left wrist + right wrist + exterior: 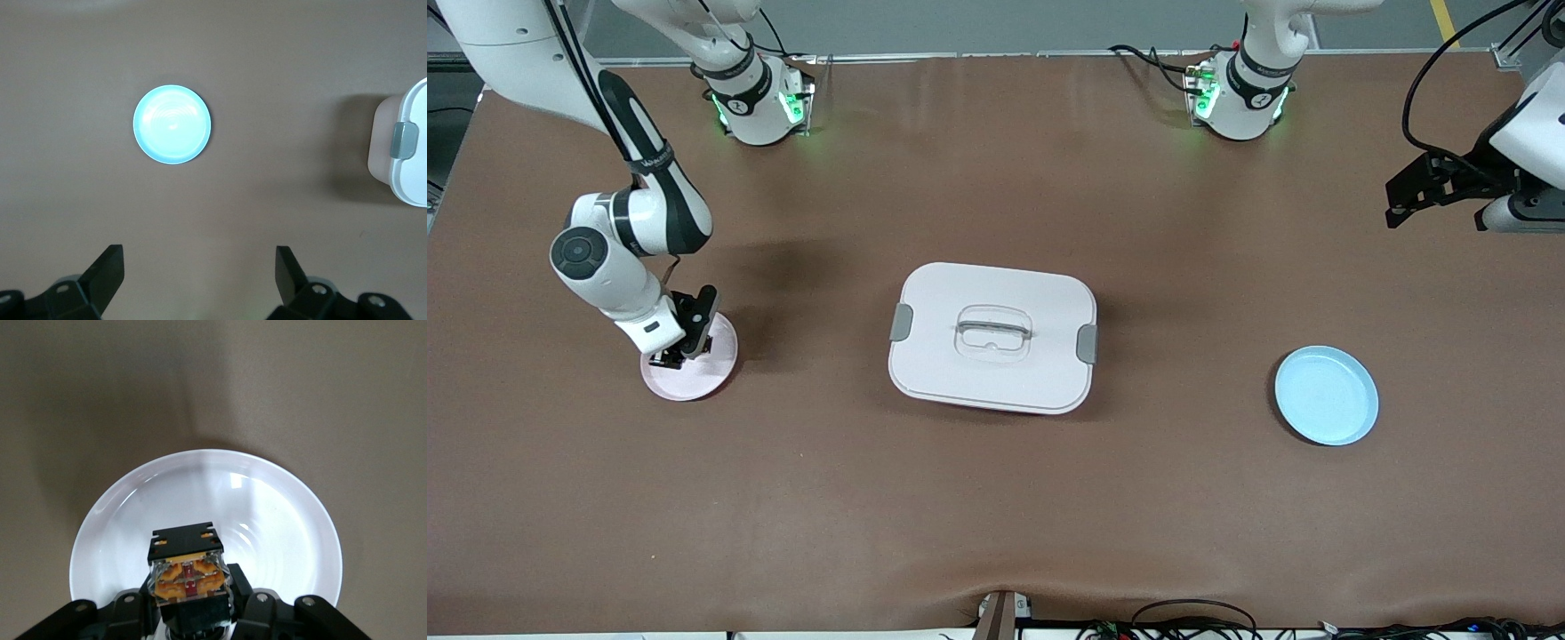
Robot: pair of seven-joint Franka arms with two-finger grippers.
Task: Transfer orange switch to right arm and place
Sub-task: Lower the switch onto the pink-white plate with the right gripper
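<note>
The right arm [618, 222] reaches down toward its own end of the table, its wrist bent low, and the right gripper [671, 356] points downward with its fingers closed on the orange switch [187, 577]. The left arm waits, raised; the left gripper [1400, 200] hangs with fingers spread

Brown table [996, 498]; pale pink plate [711, 369]; light blue plate [1326, 396]; white lidded box [992, 338] with grey clasps; black orange switch [187, 570] with orange markings.
</note>
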